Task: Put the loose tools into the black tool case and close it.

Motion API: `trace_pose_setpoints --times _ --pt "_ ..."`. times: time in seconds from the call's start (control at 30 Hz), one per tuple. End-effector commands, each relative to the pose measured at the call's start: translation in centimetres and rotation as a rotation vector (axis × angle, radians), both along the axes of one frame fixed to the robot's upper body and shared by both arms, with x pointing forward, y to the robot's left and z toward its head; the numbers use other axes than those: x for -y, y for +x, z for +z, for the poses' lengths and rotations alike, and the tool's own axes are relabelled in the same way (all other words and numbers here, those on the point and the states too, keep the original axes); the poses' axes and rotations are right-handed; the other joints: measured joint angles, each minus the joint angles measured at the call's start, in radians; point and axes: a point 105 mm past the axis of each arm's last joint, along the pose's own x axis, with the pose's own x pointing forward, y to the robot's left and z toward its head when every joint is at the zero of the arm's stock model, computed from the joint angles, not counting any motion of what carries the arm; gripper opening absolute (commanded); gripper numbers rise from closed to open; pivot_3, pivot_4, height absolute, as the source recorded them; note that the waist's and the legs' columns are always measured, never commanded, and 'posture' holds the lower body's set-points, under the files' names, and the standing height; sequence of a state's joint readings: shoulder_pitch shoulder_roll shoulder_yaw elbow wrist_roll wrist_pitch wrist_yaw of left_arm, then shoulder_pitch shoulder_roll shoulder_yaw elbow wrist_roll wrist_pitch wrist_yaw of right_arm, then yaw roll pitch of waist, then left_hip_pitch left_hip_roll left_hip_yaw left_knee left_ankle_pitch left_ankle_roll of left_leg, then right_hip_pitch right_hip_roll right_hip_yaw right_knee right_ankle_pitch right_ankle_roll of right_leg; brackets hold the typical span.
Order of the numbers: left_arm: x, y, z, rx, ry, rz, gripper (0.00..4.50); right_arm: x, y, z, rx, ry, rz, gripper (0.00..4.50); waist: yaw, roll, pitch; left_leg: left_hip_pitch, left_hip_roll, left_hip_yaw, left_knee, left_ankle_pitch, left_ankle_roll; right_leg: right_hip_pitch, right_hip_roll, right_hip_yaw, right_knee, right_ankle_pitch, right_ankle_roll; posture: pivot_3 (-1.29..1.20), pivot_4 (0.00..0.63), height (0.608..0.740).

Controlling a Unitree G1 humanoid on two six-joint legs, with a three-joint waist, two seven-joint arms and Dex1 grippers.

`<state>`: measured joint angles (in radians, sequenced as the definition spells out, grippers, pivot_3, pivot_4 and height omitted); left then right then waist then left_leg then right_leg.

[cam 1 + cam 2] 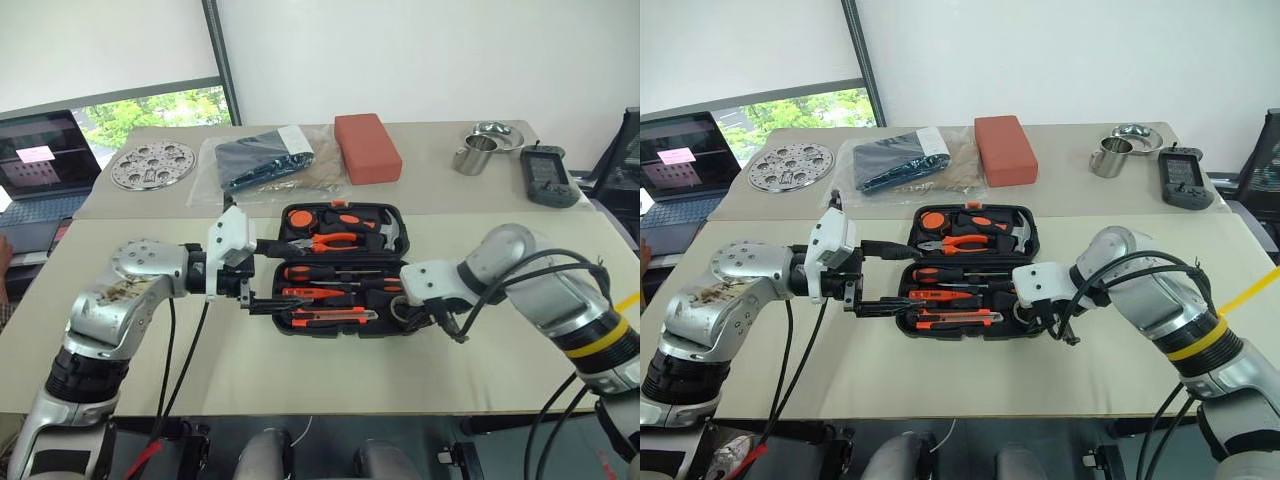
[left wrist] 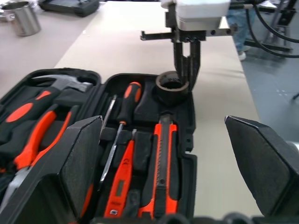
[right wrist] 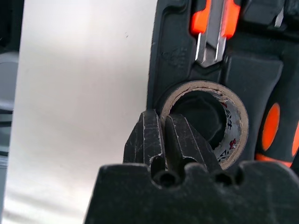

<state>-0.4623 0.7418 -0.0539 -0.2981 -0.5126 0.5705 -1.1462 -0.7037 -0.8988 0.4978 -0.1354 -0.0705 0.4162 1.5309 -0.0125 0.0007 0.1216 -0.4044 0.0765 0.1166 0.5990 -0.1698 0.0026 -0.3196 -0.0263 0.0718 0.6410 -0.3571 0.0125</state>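
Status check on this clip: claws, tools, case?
Left claw open beside case. Right claw shut on tape roll wall, roll in its recess. Black tool case open, tools seated. Nothing obstructing.

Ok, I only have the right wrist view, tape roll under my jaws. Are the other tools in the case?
Observer: A screwdriver, the orange tester and the knife lie in the case.
Operator: Where's the left gripper?
Observer: The left gripper hovers at the case's left end, jaws open.
Operator: And the lid?
Observer: The lid lies flat open, with pliers and a hammer in it.
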Motion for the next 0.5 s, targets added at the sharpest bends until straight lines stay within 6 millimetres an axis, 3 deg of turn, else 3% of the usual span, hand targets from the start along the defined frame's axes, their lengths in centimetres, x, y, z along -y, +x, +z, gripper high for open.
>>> trace_pose_setpoints --times 0.03,0.17,0.33,0.47,0.5 --pt "-0.6 0.0 0.8 0.049 0.002 0.023 4.5 -0.2 0.4 0.8 0.038 -0.005 0.018 0.06 0.0 0.0 0.0 0.0 0.0 0.0 0.0 0.0 0.0 0.0 0.0 0.0 0.0 0.0 0.0 0.0 0.15 0.74" --pt "-0.8 0.0 0.7 0.047 0.0 0.032 4.5 -0.2 0.5 0.9 0.041 -0.005 0.022 1.38 0.001 0.0 0.0 0.0 0.0 0.0 0.0 0.0 0.0 0.0 0.0 0.0 0.0 0.0 0.0 0.0 0.15 0.74" --pt "-1.5 0.7 0.8 0.046 -0.028 0.086 4.5 0.0 0.8 2.5 0.069 0.018 0.003 3.03 0.001 0.0 0.0 0.0 0.0 0.0 0.0 0.0 0.0 0.0 0.0 0.0 0.0 0.0 0.0 0.0 0.15 0.74" --pt "-2.9 2.9 1.2 0.039 -0.116 0.242 4.5 -0.4 1.4 5.0 0.085 0.15 -0.078 4.47 0.001 0.0 0.0 0.0 0.0 0.0 0.0 0.0 0.0 0.0 0.0 0.0 0.0 0.0 0.0 0.0 0.15 0.74" --pt "-3.3 3.5 1.1 0.036 -0.132 0.288 4.5 -0.4 1.9 5.5 0.091 0.186 -0.109 4.47 0.0 0.0 0.0 0.0 0.0 0.0 0.0 0.0 0.0 0.0 0.0 0.0 0.0 0.0 0.0 0.0 0.15 0.74"
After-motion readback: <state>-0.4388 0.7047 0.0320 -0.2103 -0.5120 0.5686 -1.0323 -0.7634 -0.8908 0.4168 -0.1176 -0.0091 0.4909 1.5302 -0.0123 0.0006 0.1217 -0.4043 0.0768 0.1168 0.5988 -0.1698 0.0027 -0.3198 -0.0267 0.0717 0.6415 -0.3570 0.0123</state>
